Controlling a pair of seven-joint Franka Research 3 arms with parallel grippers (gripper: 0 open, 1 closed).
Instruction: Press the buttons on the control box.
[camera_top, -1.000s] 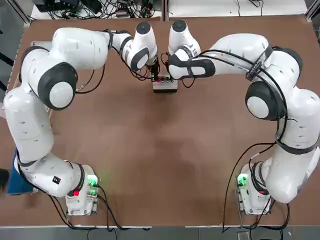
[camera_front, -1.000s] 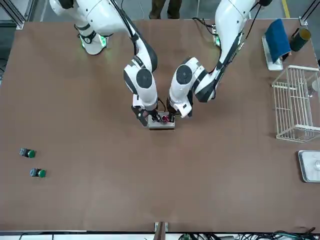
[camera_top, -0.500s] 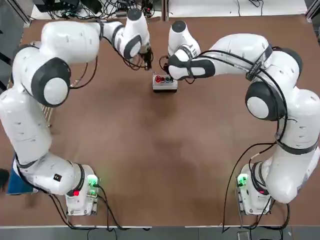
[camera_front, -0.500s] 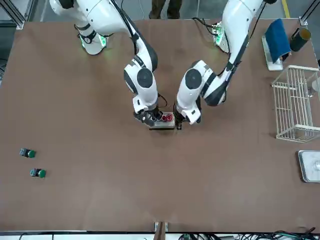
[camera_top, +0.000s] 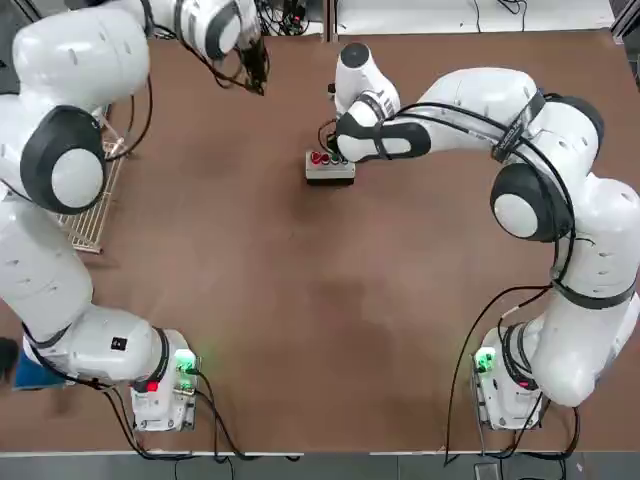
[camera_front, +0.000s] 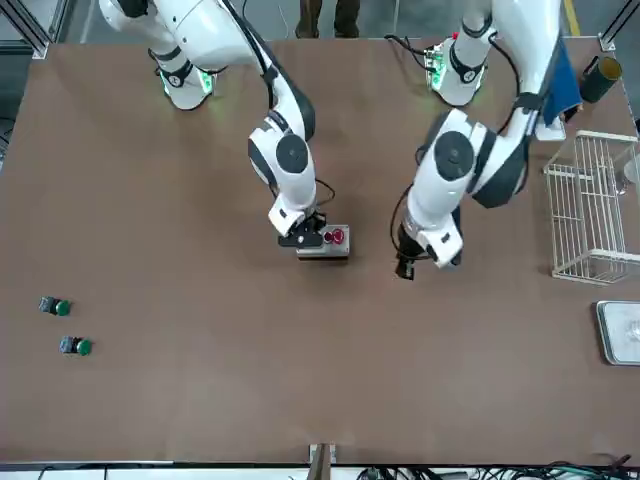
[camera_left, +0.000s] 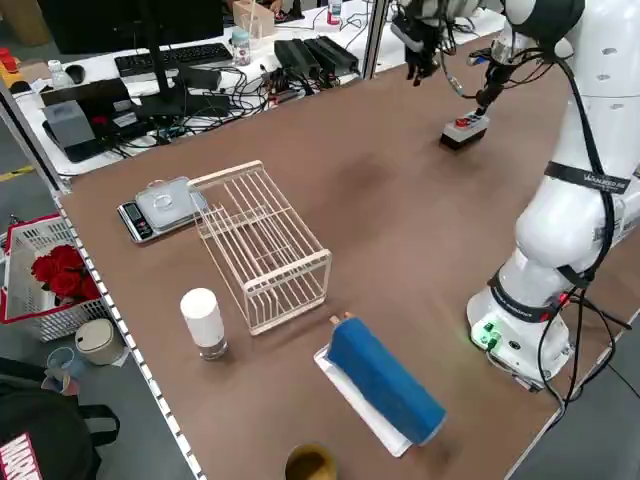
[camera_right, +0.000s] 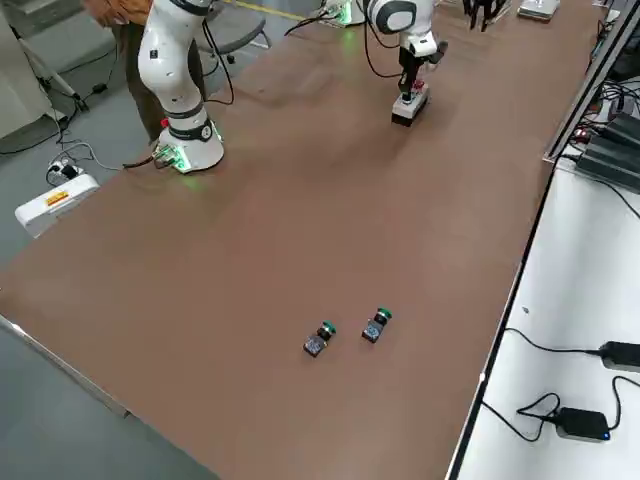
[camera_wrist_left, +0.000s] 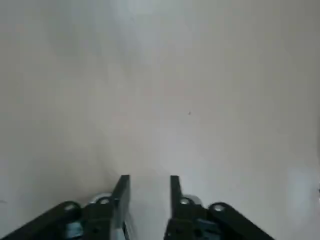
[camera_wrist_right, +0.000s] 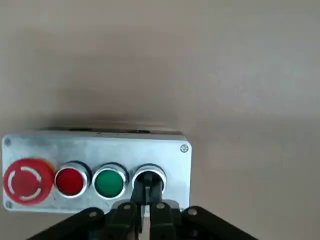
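The right gripper (camera_wrist_right: 145, 202) points down over the control box (camera_wrist_right: 95, 172) at table centre-rear, fingers closed together, holding nothing, tips on the dark button (camera_wrist_right: 148, 179). The box shows four buttons in a row. The left gripper (camera_wrist_left: 146, 192) hovers apart, fingers slightly parted, empty.

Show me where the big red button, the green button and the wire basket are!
big red button (camera_wrist_right: 27, 181), right wrist view, centre of its round cap.
green button (camera_wrist_right: 109, 182), right wrist view, centre of its cap.
wire basket (camera_left: 262, 245), left side view, on its top bars.
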